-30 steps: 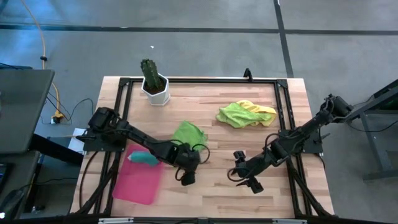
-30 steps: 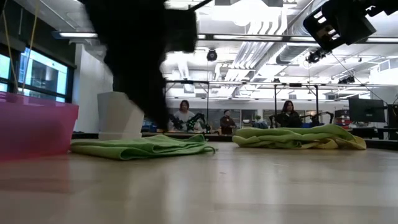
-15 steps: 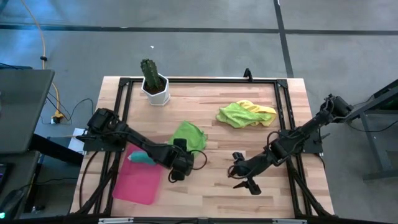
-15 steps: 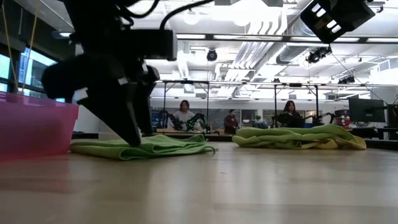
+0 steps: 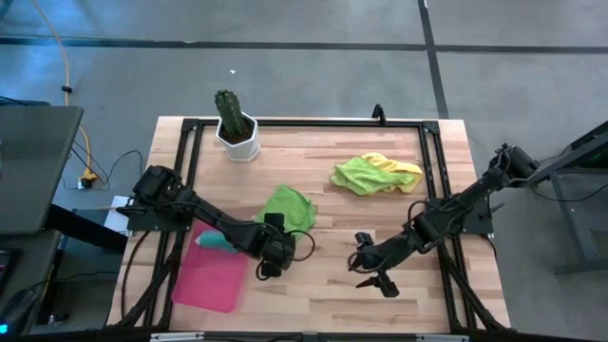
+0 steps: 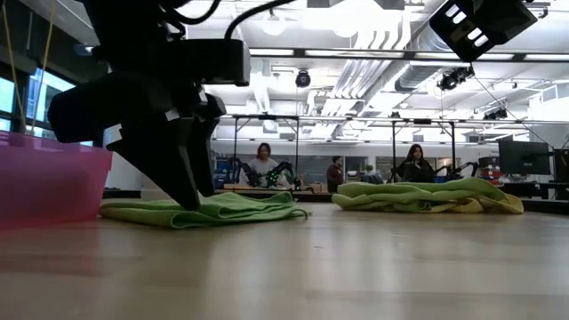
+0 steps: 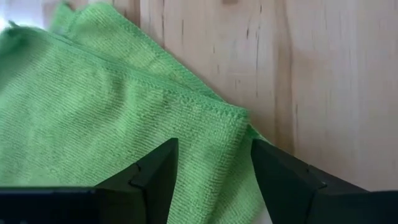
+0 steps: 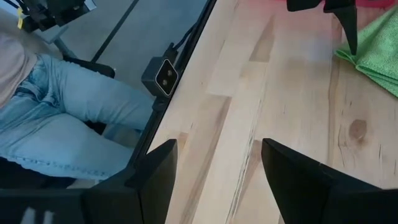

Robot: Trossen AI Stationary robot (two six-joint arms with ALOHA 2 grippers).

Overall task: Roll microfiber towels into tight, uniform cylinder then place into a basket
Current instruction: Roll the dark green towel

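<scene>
One green towel point(image 7: 106, 118) lies flat mid-table; our left gripper point(image 7: 211, 180) straddles its corner, fingers apart, gripping nothing yet, probably to start roll. Teal towel point(image 5: 218, 242) sits in basket point(image 5: 211, 285). Right gripper point(image 5: 369, 271) hovers agape, empty, clear.

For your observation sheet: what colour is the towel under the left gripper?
Green towel, clearest in the left wrist view.

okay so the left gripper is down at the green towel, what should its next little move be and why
Probably close the left gripper on the near corner of the flat green microfiber towel: its open fingers straddle the hemmed edge on the wooden table, with nothing pinched yet. The right gripper waits apart.
</scene>
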